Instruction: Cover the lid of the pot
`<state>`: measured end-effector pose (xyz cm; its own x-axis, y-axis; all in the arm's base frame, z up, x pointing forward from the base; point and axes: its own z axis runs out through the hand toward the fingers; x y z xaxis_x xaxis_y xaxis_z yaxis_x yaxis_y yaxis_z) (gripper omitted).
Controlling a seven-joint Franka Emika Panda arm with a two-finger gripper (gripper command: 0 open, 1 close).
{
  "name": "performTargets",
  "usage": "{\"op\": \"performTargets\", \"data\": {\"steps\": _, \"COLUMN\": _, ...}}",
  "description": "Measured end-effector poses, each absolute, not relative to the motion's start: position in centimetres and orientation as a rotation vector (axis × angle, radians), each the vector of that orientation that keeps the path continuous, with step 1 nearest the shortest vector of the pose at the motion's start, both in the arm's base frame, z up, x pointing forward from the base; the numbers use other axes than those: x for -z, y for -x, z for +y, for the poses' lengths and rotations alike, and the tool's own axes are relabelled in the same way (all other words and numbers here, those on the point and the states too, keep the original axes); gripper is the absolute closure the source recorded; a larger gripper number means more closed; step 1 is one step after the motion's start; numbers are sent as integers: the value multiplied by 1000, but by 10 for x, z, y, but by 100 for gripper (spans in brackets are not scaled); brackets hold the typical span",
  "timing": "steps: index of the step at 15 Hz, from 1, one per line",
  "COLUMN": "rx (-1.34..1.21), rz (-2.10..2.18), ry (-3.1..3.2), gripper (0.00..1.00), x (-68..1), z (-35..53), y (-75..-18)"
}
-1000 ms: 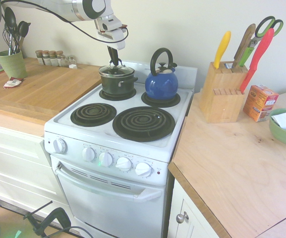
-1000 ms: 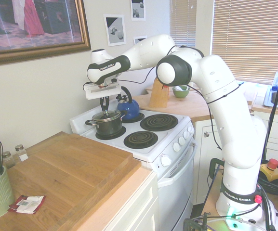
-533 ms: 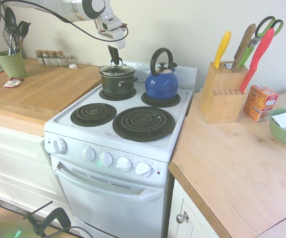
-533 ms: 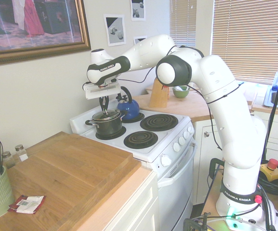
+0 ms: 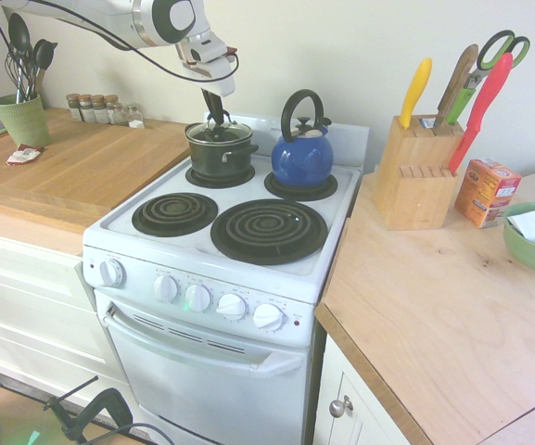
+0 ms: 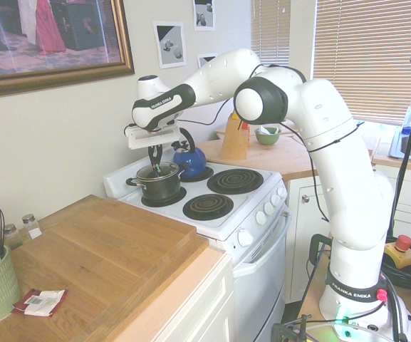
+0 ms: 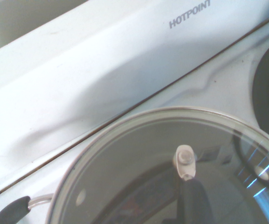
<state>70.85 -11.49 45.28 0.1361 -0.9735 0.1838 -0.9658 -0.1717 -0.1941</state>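
Note:
The black pot [image 5: 221, 156] stands on the stove's back left burner. The clear glass lid [image 5: 219, 133] with its metal rim lies at the pot's mouth. I cannot tell whether it sits fully down. My gripper [image 5: 215, 117] hangs straight above the pot, shut on the lid's dark knob. From the other side, the gripper [image 6: 155, 164] meets the lid [image 6: 158, 172] on top of the pot [image 6: 159, 187]. The lid [image 7: 139, 163] fills the lower part of the wrist view, and one pot handle [image 7: 10, 209] shows there beside the rim.
A blue kettle [image 5: 301, 154] stands on the back right burner, close beside the pot. The two front burners [image 5: 267, 230] are bare. A wooden counter [image 5: 82, 162] with spice jars and a utensil cup lies left of the stove. A knife block [image 5: 413, 171] stands on the right.
The wrist has shifted a little over the pot. The lid stays at the pot's mouth and the gripper stays shut on its knob.

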Motion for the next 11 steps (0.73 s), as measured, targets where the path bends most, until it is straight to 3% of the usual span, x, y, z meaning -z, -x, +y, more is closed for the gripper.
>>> {"op": "performTargets", "data": {"steps": 7, "rx": 431, "rz": 1991, "ry": 2394, "gripper": 0, "x": -461, "z": -106, "y": -704}}
{"op": "performTargets", "data": {"steps": 11, "rx": 500, "rz": 1981, "ry": 2430, "gripper": 0, "x": -524, "z": -89, "y": -683}}
